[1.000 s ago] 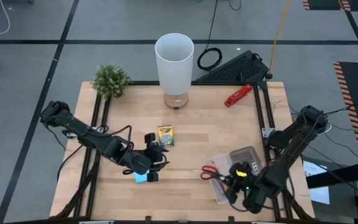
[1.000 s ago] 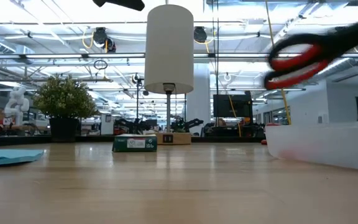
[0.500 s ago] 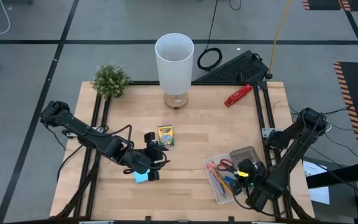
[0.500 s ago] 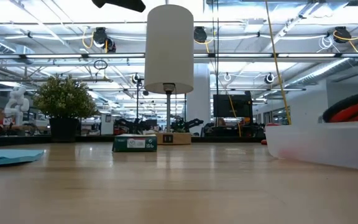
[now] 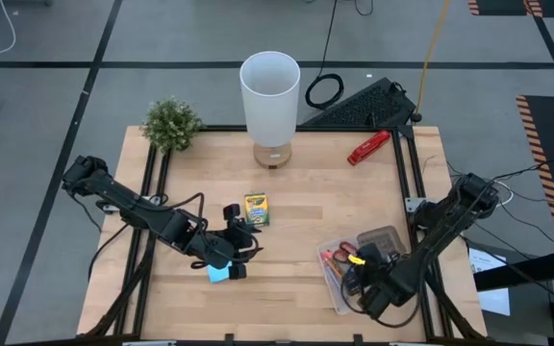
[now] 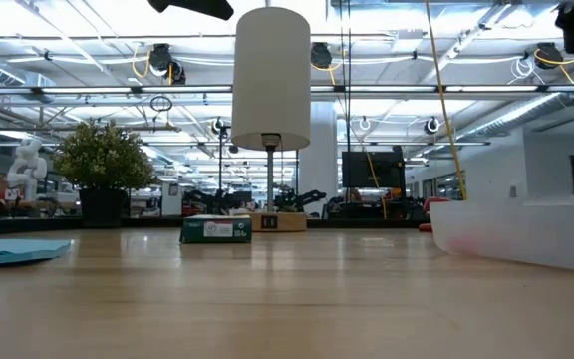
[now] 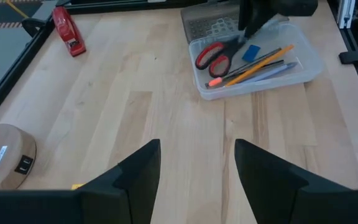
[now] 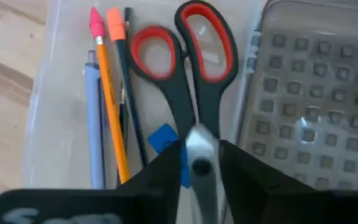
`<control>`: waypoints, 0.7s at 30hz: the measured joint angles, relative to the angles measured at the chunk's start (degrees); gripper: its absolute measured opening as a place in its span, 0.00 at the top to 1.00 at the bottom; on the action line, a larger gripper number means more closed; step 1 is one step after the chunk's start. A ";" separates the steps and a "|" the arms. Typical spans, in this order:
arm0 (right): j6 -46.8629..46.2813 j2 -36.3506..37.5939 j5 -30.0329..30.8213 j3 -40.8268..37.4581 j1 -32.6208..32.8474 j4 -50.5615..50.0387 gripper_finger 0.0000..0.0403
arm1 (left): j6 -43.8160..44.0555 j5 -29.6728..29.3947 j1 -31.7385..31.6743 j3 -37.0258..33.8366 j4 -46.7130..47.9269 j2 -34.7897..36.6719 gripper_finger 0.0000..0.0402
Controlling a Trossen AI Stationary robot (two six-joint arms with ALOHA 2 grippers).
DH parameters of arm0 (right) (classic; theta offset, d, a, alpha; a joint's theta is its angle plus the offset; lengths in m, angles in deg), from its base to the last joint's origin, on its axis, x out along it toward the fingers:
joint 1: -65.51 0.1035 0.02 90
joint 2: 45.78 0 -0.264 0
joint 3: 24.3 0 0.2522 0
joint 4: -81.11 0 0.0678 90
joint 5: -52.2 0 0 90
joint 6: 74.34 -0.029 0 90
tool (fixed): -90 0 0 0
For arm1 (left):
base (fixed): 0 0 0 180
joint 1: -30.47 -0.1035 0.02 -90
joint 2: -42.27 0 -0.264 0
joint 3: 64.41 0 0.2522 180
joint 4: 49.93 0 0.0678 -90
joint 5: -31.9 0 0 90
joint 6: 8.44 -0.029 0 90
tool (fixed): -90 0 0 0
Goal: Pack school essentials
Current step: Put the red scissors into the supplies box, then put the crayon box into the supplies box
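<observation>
The left hand (image 5: 236, 258), fingers apart and empty, hovers over the blue sticky-note pad (image 5: 218, 274). The crayon box (image 5: 256, 209) lies just beyond it (long axis pointing away). The right hand is slightly open, whether opening, closing or still is not discernible; it sits above the scissors (image 8: 188, 93).

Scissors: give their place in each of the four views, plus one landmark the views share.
High view: scissors in the clear box, lower right of the table, under the right gripper.
Low view: not visible; only the box wall shows at right.
Left wrist view: upper middle, in the box.
Right wrist view: centre, handles up, between the fingers.
Shared landmark: the clear box.
</observation>
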 joint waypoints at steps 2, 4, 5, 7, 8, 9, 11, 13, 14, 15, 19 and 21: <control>0.89 -0.28 -1.11 0.00 -0.62 1.06 0.70 | 0.00 0.00 0.00 0.00 0.02 0.00 0.48; 2.03 -0.30 -1.12 0.00 -0.99 2.80 0.65 | 0.02 0.00 0.00 0.00 0.00 0.00 0.48; 2.49 -0.28 -1.15 0.00 -1.18 3.54 0.62 | 0.01 0.00 0.00 0.00 0.00 0.00 0.48; 3.24 -0.08 -1.18 0.00 -1.43 4.68 0.59 | 0.02 0.00 0.00 0.00 0.00 0.00 0.48; 3.49 0.02 -1.19 0.00 -1.56 4.86 0.57 | 0.02 0.00 0.00 0.00 0.00 0.00 0.48; 3.67 0.11 -1.12 0.00 -1.57 4.78 0.56 | 0.02 0.00 0.00 0.00 -0.04 0.00 0.48; 4.25 0.22 -1.15 0.00 -1.57 4.65 0.54 | 0.02 0.00 0.00 0.00 -0.04 0.00 0.48; 5.29 0.31 -1.06 0.00 -1.56 4.63 0.54 | 0.02 0.00 0.00 0.00 -0.03 0.00 0.48; 6.56 0.53 -0.56 0.00 -1.55 4.64 0.54 | 0.02 0.00 0.00 0.00 -0.01 0.00 0.48; 7.98 0.74 1.06 0.00 -1.55 4.87 0.54 | 0.02 0.00 0.00 0.00 0.03 0.00 0.48; 17.42 1.51 11.59 0.00 -1.44 8.06 0.56 | 0.02 0.00 0.00 -0.06 0.88 0.00 0.48; 24.32 1.87 16.29 0.00 -1.50 10.56 0.56 | 0.02 -0.02 0.00 -0.67 0.63 0.00 0.48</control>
